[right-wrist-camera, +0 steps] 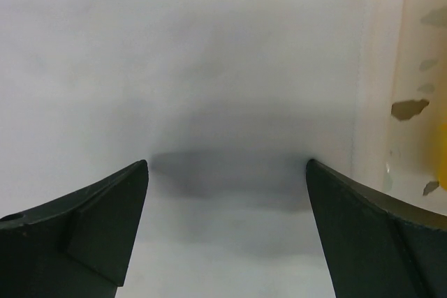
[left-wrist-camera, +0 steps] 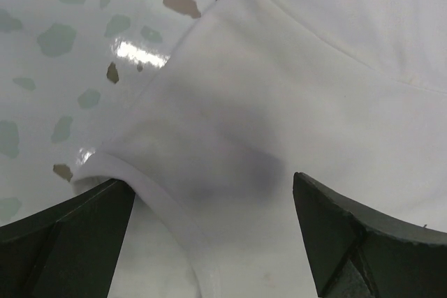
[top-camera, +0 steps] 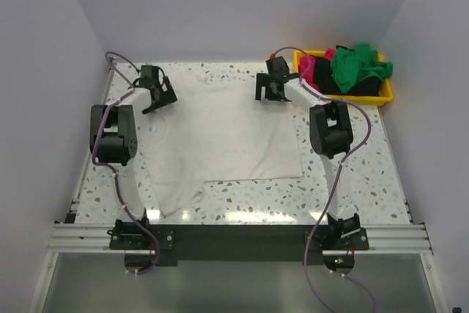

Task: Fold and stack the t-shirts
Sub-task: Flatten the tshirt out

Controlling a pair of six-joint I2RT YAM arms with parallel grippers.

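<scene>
The speckled tabletop [top-camera: 242, 203] carried one large white shirt [top-camera: 227, 133], spread mostly flat across its middle, with the near-left corner rumpled and drawn toward the front edge. At the far right corner sat a yellow bin [top-camera: 387, 97] with the other shirts heaped in it: the green shirt [top-camera: 355, 67] on top, the black shirt [top-camera: 344, 87] beneath, and the pink shirt [top-camera: 330, 55] showing at the back. None of these was folded yet, so the job looked to be at its first fold. The left claw [top-camera: 160, 97] hung released and empty over the white shirt's far-left part, and its wrist view showed the sleeve hem [left-wrist-camera: 174, 242] lying between the spread fingers. The right claw [top-camera: 270, 94], also released and holding nothing, hung over flat cloth just inside the shirt's right edge at the far side, close to the bin. The likely trouble would be an uneven pick. The left claw might pinch only the sleeve rather than the body, so the two sides would lift differently and the fold would skew. The right claw, on taut flat cloth, might slide off without catching any. The rumpled near corner could also get folded in as a crease.
</scene>
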